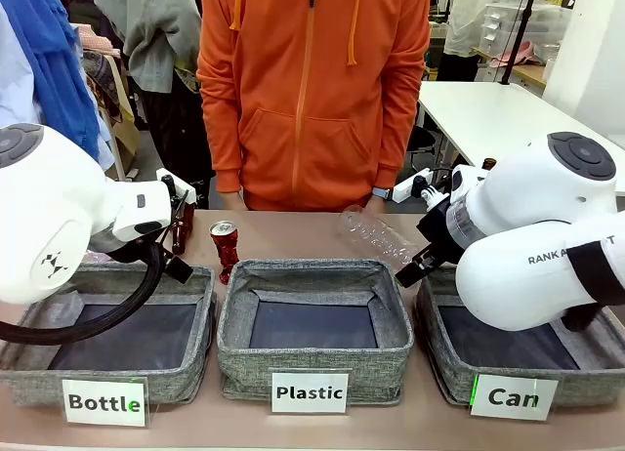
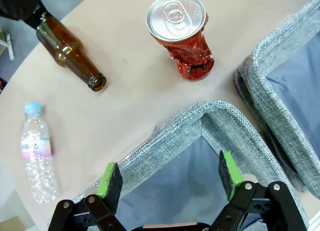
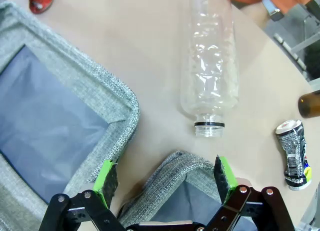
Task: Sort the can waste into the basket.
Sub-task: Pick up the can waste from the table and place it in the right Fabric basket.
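Success likely needs the empty, spread right gripper [image 3: 165, 174] to straddle the crushed black can [image 3: 295, 153] across its narrow body, lifting clear before crossing the basket [image 3: 150, 188] rim.

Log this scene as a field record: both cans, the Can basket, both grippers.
Can basket: no can in its visible part
red can: upright, dented, on table
black can: crushed, lying on table
left gripper: open, empty, over Bottle basket corner
right gripper: open, empty, over Can basket corner
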Controlling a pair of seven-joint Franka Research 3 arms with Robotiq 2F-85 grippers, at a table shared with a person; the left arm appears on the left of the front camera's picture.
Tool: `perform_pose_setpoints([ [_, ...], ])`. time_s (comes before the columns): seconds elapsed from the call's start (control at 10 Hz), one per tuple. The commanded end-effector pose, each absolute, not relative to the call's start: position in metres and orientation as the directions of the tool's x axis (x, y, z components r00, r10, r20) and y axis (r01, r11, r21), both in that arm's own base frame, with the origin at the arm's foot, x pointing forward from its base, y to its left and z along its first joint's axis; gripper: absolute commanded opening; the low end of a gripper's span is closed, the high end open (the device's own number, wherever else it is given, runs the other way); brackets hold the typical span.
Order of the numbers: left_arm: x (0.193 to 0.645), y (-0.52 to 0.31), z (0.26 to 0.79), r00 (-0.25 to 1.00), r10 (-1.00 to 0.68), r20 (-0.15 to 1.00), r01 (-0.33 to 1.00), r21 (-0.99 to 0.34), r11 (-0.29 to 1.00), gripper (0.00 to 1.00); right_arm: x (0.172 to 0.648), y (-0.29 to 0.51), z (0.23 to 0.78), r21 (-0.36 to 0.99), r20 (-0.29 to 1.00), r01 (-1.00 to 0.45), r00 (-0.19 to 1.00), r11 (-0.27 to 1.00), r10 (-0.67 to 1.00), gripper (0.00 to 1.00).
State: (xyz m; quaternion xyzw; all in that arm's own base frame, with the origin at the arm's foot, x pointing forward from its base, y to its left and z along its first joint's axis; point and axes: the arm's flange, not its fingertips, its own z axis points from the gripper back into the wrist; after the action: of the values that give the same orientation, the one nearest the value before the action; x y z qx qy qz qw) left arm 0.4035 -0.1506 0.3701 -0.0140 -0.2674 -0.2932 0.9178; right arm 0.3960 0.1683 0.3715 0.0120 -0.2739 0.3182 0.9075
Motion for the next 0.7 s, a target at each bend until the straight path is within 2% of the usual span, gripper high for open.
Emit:
perform_pose_setpoints([
  [0.0,0.403,-0.151,0.370,0.685,-0.531,0.499,0.546,0.131,0.828,1.00,0.396,0.168,0.372,-0.152,0.505,-0.584,0.648,0.798,0.570,1.00],
  [0.4,0.404,-0.151,0.370,0.685,-0.531,0.499,0.546,0.131,0.828,1.00,0.394,0.164,0.384,-0.130,0.509,-0.611,0.634,0.781,0.582,1.00],
  [0.6,0.392,-0.140,0.417,0.668,-0.490,0.560,0.562,0.051,0.825,1.00,0.386,0.151,0.430,-0.063,0.503,-0.638,0.644,0.768,0.576,1.00],
])
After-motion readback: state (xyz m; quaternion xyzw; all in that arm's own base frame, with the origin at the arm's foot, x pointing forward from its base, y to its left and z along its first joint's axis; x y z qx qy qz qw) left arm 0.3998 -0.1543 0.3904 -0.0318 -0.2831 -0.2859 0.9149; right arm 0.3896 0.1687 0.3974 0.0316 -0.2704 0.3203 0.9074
